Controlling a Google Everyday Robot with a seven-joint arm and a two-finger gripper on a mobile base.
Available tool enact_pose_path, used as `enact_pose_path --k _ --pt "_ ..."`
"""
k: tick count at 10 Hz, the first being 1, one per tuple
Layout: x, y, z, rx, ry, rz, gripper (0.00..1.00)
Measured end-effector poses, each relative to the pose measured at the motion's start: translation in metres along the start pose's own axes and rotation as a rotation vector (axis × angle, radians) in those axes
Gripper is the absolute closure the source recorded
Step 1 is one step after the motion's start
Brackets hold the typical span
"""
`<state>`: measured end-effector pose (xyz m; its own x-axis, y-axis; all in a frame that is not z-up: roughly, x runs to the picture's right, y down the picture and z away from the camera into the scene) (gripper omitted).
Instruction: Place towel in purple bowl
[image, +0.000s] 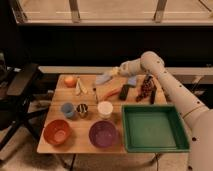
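My gripper (115, 73) is over the back middle of the wooden table (80, 145), at the end of the white arm (165, 82) that reaches in from the right. It is shut on a light blue towel (103, 78), which hangs from it to the left, well above the tabletop. The purple bowl (103, 133) stands empty at the table's front edge, well in front of the gripper.
A green tray (154, 144) fills the front right. An orange bowl (56, 131) is at the front left. A white cup (105, 109), a dark cup (82, 110) and a blue cup (67, 110) stand mid-table. An orange fruit (70, 81), a banana (81, 86) and packets (145, 87) lie at the back. A chair (20, 87) stands at the left.
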<state>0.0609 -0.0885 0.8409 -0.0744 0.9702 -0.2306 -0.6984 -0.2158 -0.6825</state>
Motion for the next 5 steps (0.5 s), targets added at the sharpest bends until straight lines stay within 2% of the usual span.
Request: enact_pose_path --k 5 --pt "0.0013 0.0004 0.0014 -0.003 0.011 -0.004 1.0"
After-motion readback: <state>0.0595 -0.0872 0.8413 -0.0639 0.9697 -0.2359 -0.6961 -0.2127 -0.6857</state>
